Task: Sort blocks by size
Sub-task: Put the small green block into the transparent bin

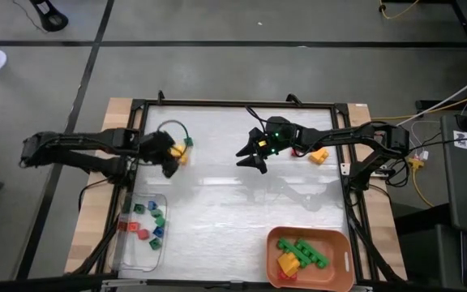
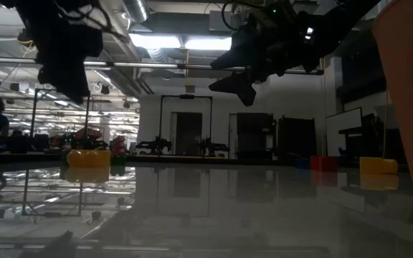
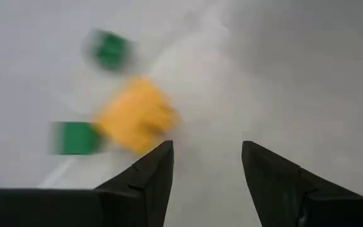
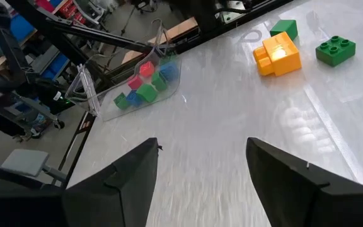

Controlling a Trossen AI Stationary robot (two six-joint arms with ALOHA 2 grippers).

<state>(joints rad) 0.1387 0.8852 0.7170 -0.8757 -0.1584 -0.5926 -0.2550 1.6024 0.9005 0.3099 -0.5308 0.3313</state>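
Note:
A yellow block (image 1: 182, 153) lies on the white table at the far left with two small green blocks (image 1: 189, 142) beside it. In the left wrist view the yellow block (image 3: 137, 115) and the green blocks (image 3: 111, 49) show blurred. My left gripper (image 1: 170, 165) hovers open just beside this group, with nothing between its fingers (image 3: 150, 165). My right gripper (image 1: 251, 160) hangs open above the table's middle. It looks toward the same yellow block (image 4: 277, 53) and holds nothing. A red block (image 1: 298, 152) and another yellow block (image 1: 319, 156) lie behind it at the far right.
A clear tray (image 1: 128, 243) at the near left holds several small green, red and blue blocks. An orange tray (image 1: 340, 243) at the near right holds longer green, yellow and red bricks. Bare table lies between the two trays.

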